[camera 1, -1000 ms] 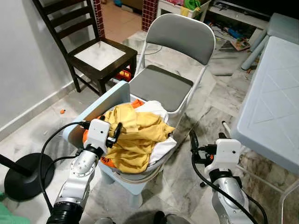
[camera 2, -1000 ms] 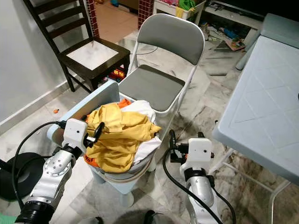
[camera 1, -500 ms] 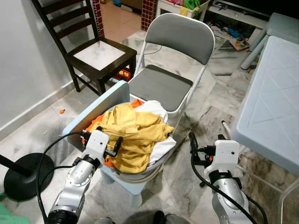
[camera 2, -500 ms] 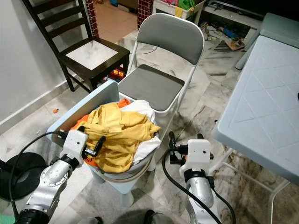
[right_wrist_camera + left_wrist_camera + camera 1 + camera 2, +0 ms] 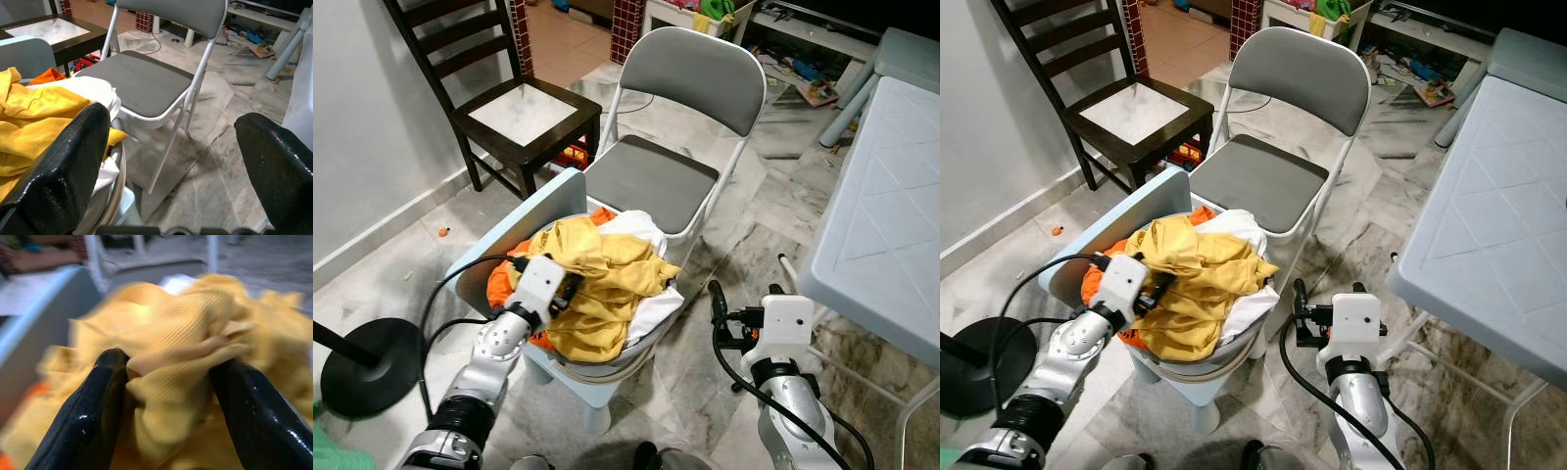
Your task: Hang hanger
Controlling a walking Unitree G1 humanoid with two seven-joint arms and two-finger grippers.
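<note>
Home: chairs [image 5: 677,117], laundry [image 5: 602,279], marble floor [image 5: 773,186]

The left wrist view is motion-blurred: the yellow garment [image 5: 186,347] and the surfaces behind it lack sharp edges. A fold of this garment sits between the left gripper [image 5: 168,369] fingers [image 5: 93,401], hiding any contact beneath it. The basket [image 5: 597,367] contents under the clothing pile are concealed. The dark wooden chair [image 5: 499,93] is cut off at the top edge. The tabletop [image 5: 886,206] is cut off at the right edge.
</note>
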